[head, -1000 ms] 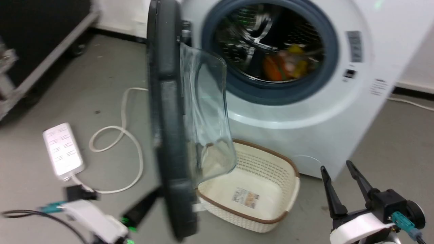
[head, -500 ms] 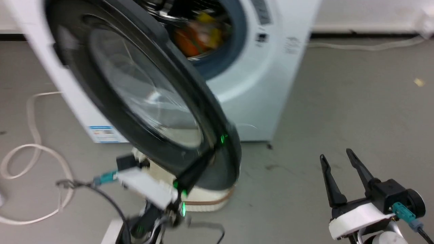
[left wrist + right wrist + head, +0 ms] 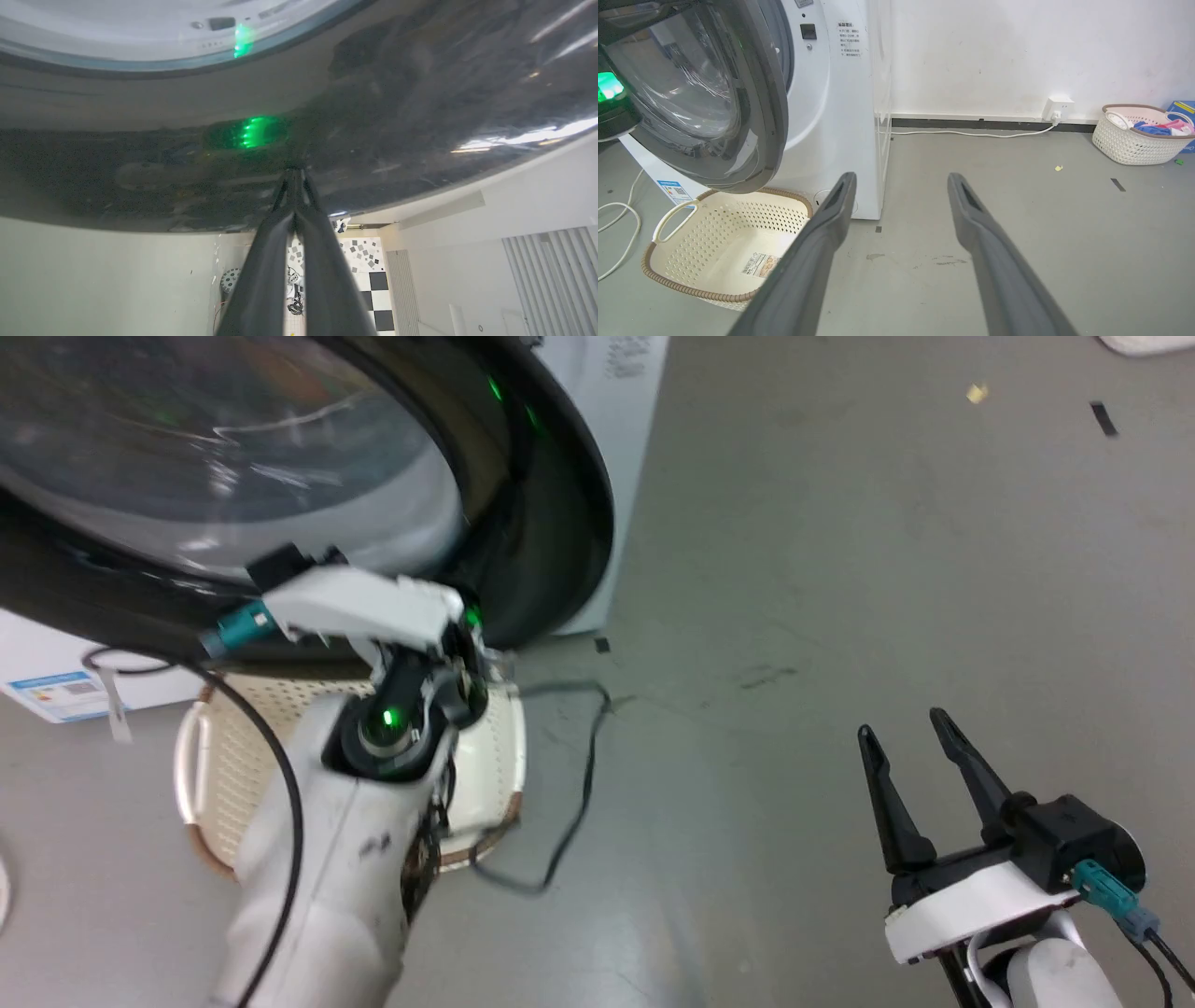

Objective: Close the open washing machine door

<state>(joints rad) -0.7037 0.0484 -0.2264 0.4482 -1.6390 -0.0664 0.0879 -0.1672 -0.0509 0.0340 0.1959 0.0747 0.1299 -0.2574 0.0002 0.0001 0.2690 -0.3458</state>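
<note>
Black glossy plastic forms the wide outer rim of the washing machine door [image 3: 420,116], which runs across the upper part of the left wrist view.

1. Door position. In the right wrist view the washing machine door [image 3: 771,107] stands partly open. It is swung out at an angle from the white washing machine [image 3: 840,93], with its clear domed window facing left. Its lower edge hangs above a cream laundry basket [image 3: 691,290] on the grey floor [image 3: 1041,233]. In the head view the door [image 3: 560,495] fills the upper left, with the basket [image 3: 187,775] below it.

2. Left gripper. In the left wrist view the left gripper [image 3: 294,175] has its 2 fingers pressed together with nothing between them. The tips rest against the door's black outer rim, just below a green reflection. In the head view the pale left forearm [image 3: 317,877] rises to the wrist at the door's lower edge. A green light [image 3: 387,717] shows on the wrist joint.

3. Right gripper. The right gripper [image 3: 901,723] sits at the lower right of the head view, well apart from the door. Its 2 fingers are spread and hold nothing. In the right wrist view the same gripper [image 3: 899,179] points over bare floor to the right of the machine.

4. Surroundings. A second basket [image 3: 1129,144] with coloured laundry stands by the wall at far right. A white wall socket [image 3: 1057,108] feeds a cable along the skirting.
</note>
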